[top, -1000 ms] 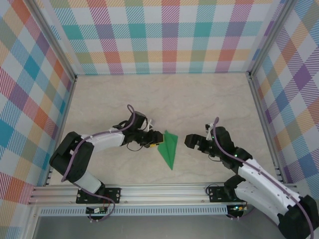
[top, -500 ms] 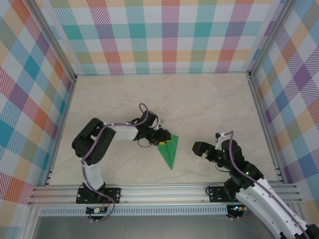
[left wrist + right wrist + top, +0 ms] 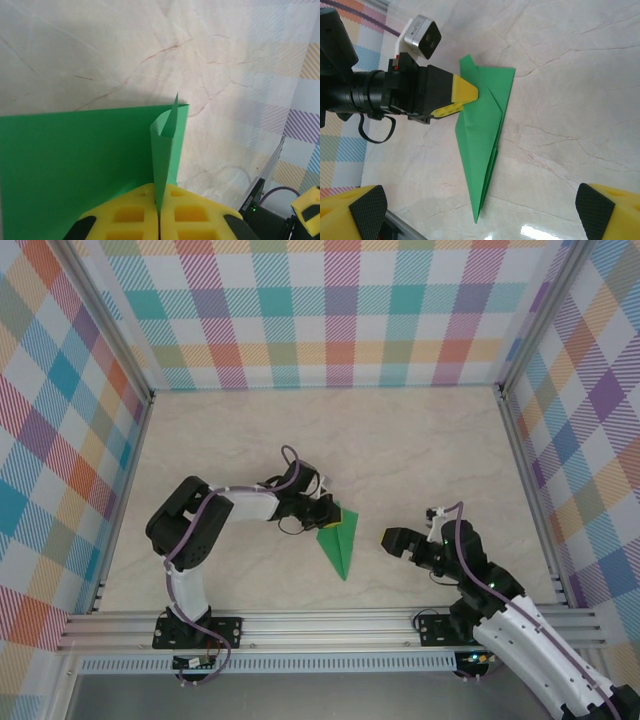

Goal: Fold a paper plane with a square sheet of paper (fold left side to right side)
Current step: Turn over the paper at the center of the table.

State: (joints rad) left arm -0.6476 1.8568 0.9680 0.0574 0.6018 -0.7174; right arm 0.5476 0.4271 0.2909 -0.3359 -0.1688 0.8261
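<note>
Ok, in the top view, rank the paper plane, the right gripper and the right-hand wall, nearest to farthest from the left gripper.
1. paper plane, pinched by the left gripper.
2. right gripper, right of the plane.
3. right-hand wall, far right.

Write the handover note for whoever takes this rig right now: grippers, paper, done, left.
Left gripper: shut, pinching a raised flap of the bright green folded paper at its wide end.
Right gripper: open, empty, to the paper's right, apart from it.
Paper: on the marble-look table between the arms, point toward the bases.
Done: sheet already folded into a slim pointed dart.
Left: carry the pinched left flap over to the right side and crease it; the free gripper could probably steady the paper.
</note>
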